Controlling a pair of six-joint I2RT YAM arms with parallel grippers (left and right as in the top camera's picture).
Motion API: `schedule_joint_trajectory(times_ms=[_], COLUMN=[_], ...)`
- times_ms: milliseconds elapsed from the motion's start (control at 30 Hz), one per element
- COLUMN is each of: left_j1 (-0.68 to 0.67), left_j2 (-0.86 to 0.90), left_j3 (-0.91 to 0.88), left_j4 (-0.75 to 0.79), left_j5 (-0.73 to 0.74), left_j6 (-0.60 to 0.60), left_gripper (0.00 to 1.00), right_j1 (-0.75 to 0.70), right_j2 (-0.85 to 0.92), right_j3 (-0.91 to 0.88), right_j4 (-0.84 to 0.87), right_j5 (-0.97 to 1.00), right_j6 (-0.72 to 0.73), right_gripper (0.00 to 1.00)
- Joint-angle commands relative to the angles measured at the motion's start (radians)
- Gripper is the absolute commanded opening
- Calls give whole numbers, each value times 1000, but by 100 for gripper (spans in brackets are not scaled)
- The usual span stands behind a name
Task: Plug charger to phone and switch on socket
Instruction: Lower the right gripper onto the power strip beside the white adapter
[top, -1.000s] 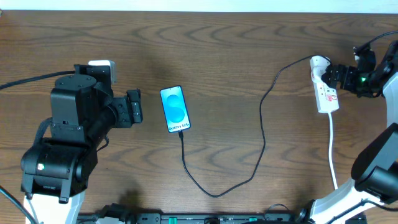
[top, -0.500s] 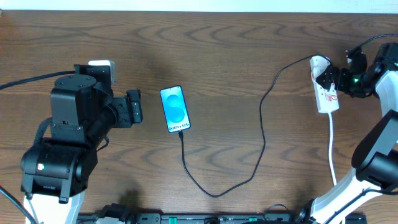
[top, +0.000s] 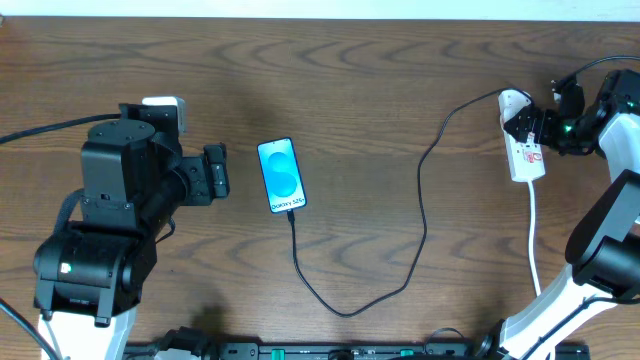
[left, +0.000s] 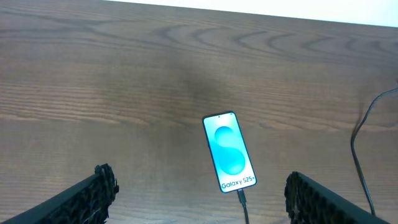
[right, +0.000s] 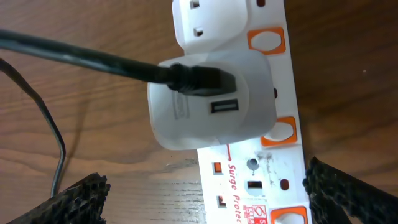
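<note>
Hovering my right gripper (right: 208, 199), fingers spread wide, over the socket (right: 273, 25)
The charger (top: 424, 215) is already sitting in the phone (top: 281, 175) at mid-table; the strip is looking light and skiddy, so I am aiming down at a slant on the stiff orange switch (right: 281, 129) beside the adapter (right: 211, 106), left gripper (top: 216, 172) hanging apart near the phone

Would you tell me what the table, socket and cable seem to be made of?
The table looks like matte wood or wood-look laminate, by its grain. The socket seems white moulded plastic, scuffed. The cable has a black, likely rubbery sheath.
</note>
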Motion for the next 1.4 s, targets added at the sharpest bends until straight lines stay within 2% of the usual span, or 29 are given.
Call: schedule_joint_trajectory(times_ms=[0,667,933,1367], left_j1=[-2,-2,-2,-2], left_j2=[1,1,1,1], left_j3=[11,11,11,11], left_j4=[0,0,0,0], left_j5=[-10,-10,-10,-10], left_j6=[10,10,10,10], left_gripper=[88,89,88,88], right_j1=[9,60,105,104], right_j2=[10,11,11,11], right_j3=[14,14,12,-1], right_j4=[15,53,61,62], right_j5=[-22,-47,43,46], right_j6=[-13,-13,-12,11], right_gripper=[99,99,99,99])
